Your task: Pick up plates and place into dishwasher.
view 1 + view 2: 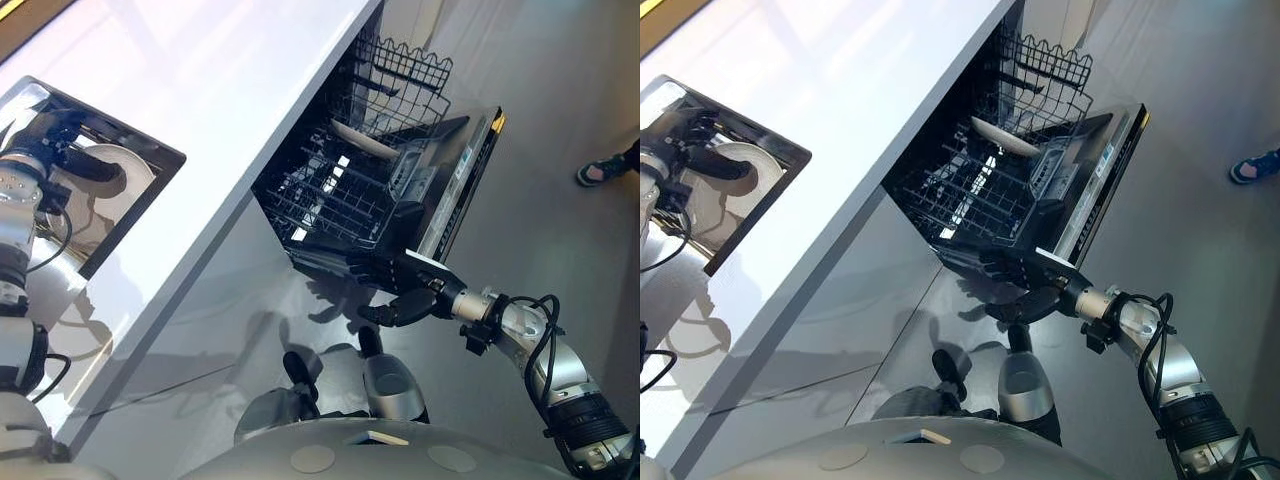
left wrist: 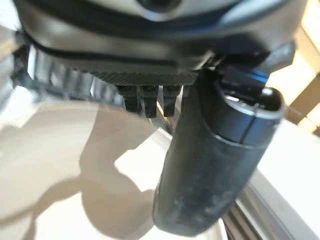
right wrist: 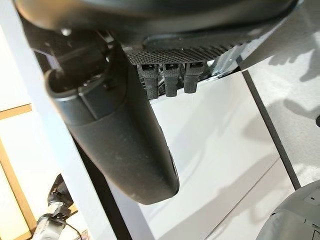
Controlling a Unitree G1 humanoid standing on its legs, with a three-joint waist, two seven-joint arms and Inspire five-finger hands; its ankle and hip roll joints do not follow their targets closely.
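- Fingers of the right robot hand (image 1: 405,285) — dark, ribbed, lightly bent and holding nothing — hover by the near front edge of the dishwasher rack (image 1: 335,195), likely to steady it or draw it out so a plate can drop in.
- Rack wire is thin, black and gridded, with upright tines; it stands pulled out over the lowered dishwasher door (image 1: 455,185), whose inner face looks like smooth brushed metal.
- One pale plate (image 1: 1002,137) already stands tilted among the tines toward the far side of the rack, so the loading seems partly done.
- Desk (image 1: 200,110) is a long, glossy white slab, its front edge running just above the rack.
- Sink (image 1: 150,145), a dark-rimmed cut-out near the desk's left end, holds a round, cream, smooth plate in the sink (image 1: 120,170).
- Left robot hand (image 1: 60,135) reaches into that sink over the plate — its thumb lies across the plate's surface in the wrist view, but the fingers have not closed on the rim.
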